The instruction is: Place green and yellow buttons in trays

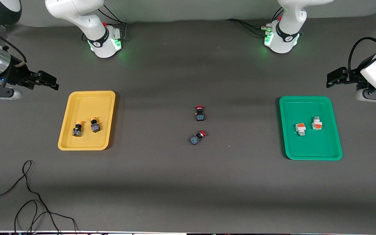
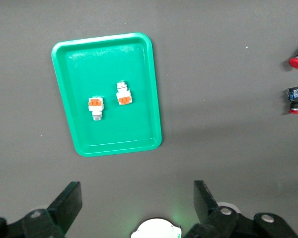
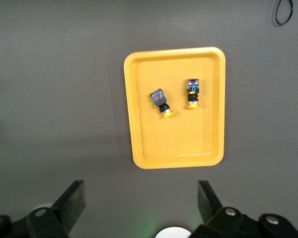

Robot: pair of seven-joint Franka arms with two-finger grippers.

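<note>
Two yellow-capped buttons (image 1: 77, 128) (image 1: 94, 124) lie side by side in the yellow tray (image 1: 89, 104), toward the right arm's end of the table. Two white-bodied green buttons with orange tabs (image 1: 301, 129) (image 1: 317, 123) lie in the green tray (image 1: 305, 107), toward the left arm's end. My right gripper (image 1: 49, 81) hangs open and empty over bare table just off the yellow tray (image 3: 188, 139). My left gripper (image 1: 333, 78) hangs open and empty over bare table just off the green tray (image 2: 119, 129). Both pairs also show in the wrist views: yellow buttons (image 3: 160, 101) (image 3: 192, 92), green buttons (image 2: 96, 106) (image 2: 123, 94).
Two red-capped black-blue switches (image 1: 200, 113) (image 1: 197, 137) lie on the dark mat midway between the trays. A black cable (image 1: 27, 202) loops near the front edge at the right arm's end. The arm bases (image 1: 104, 42) (image 1: 281, 39) stand along the back edge.
</note>
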